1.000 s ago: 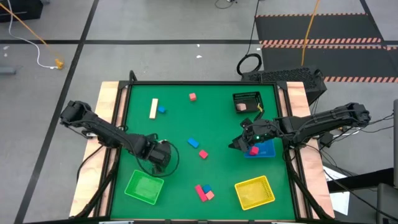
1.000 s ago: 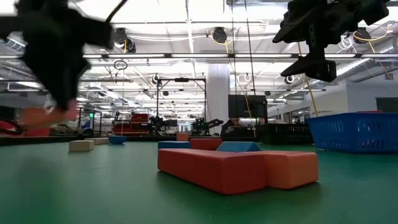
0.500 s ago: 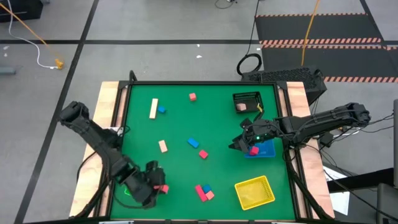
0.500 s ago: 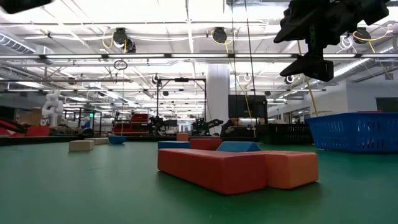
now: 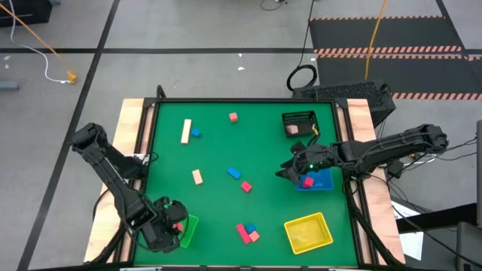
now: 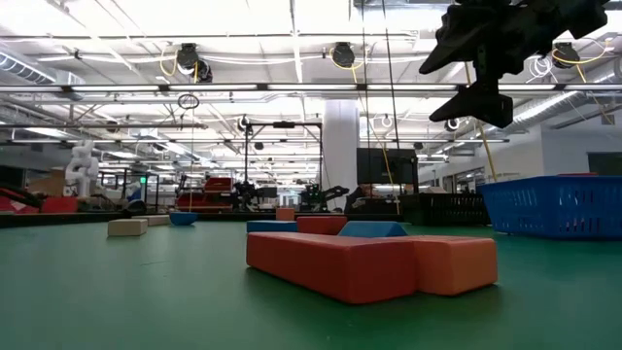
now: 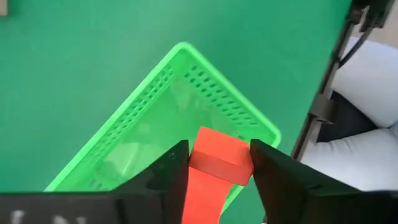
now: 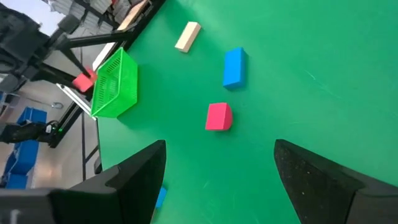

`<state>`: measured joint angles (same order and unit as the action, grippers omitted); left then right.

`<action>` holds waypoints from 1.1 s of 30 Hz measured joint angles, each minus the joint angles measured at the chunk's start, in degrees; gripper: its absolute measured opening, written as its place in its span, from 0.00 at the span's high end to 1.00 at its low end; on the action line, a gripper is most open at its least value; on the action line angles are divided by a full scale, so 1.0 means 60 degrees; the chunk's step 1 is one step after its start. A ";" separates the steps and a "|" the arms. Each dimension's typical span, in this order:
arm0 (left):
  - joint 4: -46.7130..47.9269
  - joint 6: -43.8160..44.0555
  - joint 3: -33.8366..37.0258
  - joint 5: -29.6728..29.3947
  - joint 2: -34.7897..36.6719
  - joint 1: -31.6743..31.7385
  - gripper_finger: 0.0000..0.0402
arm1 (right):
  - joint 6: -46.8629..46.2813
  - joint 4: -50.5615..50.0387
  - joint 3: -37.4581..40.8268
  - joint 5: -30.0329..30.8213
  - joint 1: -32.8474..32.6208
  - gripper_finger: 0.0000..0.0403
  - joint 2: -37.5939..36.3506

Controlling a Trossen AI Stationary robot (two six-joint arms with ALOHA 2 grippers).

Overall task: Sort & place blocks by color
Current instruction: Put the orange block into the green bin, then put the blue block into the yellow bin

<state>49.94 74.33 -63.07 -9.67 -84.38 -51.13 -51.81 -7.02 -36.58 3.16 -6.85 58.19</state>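
left gripper [image 7: 214,163]: over the green tray [image 7: 155,118] at the near-left corner of the table [image 5: 218,150]; fingers [image 7: 166,174] sit against both sides of a red block [image 7: 214,165], block above the tray, not resting in it
left arm: reaches in from the left edge of the table, wrist bent down over that corner
right gripper [image 8: 217,186]: fingers wide apart, nothing between them; hangs over the table beside the blue tray [image 5: 322,183] near the right edge
blue tray: holds a pink block [image 5: 307,181]
yellow tray [image 5: 308,232]: near-right corner, nothing visible inside
black mesh basket [image 5: 298,123]: far-right area, something tan inside, can't tell what
blocks, far side: cream bar [image 5: 186,130] touching or just beside a small blue block [image 5: 196,132]; red cube [image 5: 233,117] near the far edge, middle
blocks, centre: short cream block [image 5: 196,177], blue block [image 5: 233,172], pink cube [image 5: 246,186] just beside it
blocks, near edge: red bar [image 5: 243,232], blue piece [image 5: 251,227] and pink piece [image 5: 254,235] clustered together, touching, between the green and yellow trays
low view: same cluster fills the foreground [image 6: 335,262]; right gripper up top
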 joint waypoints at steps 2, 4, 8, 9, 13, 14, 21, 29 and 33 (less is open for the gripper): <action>0.0244 0.0186 0.0003 -0.0078 0.0000 0.0000 0.50 | 0.0044 0.0021 0.0000 0.0003 0.0000 0.29 0.0004; 0.0332 0.0223 0.0004 -0.0127 0.0000 0.0006 0.46 | 0.0077 0.0066 0.0000 0.0004 0.0000 0.29 0.0004; 0.0578 0.0223 0.0004 -0.0150 0.0000 0.0016 0.43 | 0.0076 0.0077 0.0000 0.0020 0.0000 0.29 0.0004; 0.0589 0.0190 0.0004 -0.0154 0.0000 0.0049 0.43 | 0.0065 0.0160 0.0000 0.0112 0.0000 0.29 0.0004; 0.0572 -0.0411 0.0004 -0.0885 0.0000 0.0205 0.45 | 0.0230 0.1183 -0.0004 0.0858 0.0000 0.29 0.0419; 0.0571 -0.0663 0.0004 -0.1114 0.0000 0.0271 0.45 | 0.0360 0.1536 -0.0004 0.0991 0.0002 0.29 0.0626; 0.0500 -0.1510 0.0004 -0.1717 0.0000 0.0876 0.51 | 0.1157 0.3869 -0.0011 0.1028 0.0012 0.29 0.2720; 0.0032 -0.1587 0.0004 -0.1792 0.0000 0.1420 0.54 | 0.2895 0.5433 -0.0358 0.1917 0.0069 0.29 0.4803; -0.0090 -0.1841 0.0000 -0.1793 0.0000 0.1558 0.54 | 0.4103 0.5416 -0.1236 0.1967 0.0073 0.29 0.5786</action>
<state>49.40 63.28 -63.07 -20.43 -84.38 -41.78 -27.19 25.48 -44.00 14.96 -6.42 92.91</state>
